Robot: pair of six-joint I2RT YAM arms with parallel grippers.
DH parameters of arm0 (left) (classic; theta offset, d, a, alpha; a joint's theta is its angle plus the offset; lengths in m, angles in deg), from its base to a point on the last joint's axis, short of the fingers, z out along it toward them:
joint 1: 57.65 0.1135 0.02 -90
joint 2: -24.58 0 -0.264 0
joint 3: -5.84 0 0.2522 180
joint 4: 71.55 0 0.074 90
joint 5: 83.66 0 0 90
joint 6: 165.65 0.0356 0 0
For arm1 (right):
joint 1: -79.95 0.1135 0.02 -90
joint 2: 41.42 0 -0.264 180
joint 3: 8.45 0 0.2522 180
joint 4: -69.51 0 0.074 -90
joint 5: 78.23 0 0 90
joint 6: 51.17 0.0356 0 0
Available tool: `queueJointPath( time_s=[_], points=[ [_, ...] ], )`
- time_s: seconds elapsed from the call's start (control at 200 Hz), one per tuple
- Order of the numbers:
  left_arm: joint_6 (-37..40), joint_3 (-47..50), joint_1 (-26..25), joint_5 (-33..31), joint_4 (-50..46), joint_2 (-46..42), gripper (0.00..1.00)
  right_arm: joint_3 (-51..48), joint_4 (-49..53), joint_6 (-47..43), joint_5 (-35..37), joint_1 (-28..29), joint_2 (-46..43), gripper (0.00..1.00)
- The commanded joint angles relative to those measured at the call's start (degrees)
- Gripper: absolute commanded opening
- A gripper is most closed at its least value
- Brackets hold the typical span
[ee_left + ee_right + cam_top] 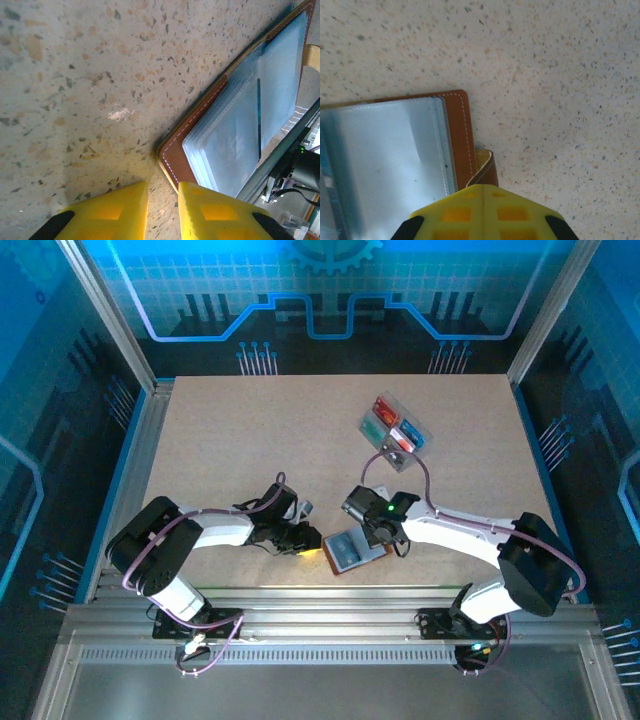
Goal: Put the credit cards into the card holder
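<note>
The card holder [350,553] lies open near the table's front edge, brown leather [200,150] round pale sleeves [390,160]. My right gripper [482,186] is shut, and the clasp tab [485,171] curls up into its fingertips at the holder's right edge [385,538]. At the holder's left corner my left gripper [163,187] stands narrowly open. Bare table shows in its gap, and its right finger [215,210] overlaps the leather edge. The credit cards [385,405], red, teal and blue, lie in a clear tray [404,460] further back.
The clear tray sits right of centre, about a hand's length behind the right gripper. The aluminium frame rail [300,592] runs just in front of the holder. Open tabletop [250,430] stretches to the back left.
</note>
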Motion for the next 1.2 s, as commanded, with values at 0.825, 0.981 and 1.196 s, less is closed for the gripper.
queueJointPath(
  time_s=[0.825, 0.981, 1.196],
  points=[
    [-0.58, 2.01, -0.27, 0.35, 2.69, 1.93, 0.25, 0.02, -0.16, 0.37, 1.56, -0.21, 5.18, 0.51],
    [-0.47, 1.92, -0.30, 0.30, 2.68, 2.14, 0.25, 0.17, 0.85, 0.64, 2.32, -0.19, 6.70, 0.26],
    [-0.86, 1.49, -0.79, 0.42, 3.83, 4.13, 0.24, 4.03, -1.31, -2.28, -2.56, 3.92, 3.06, 0.00]
  ],
)
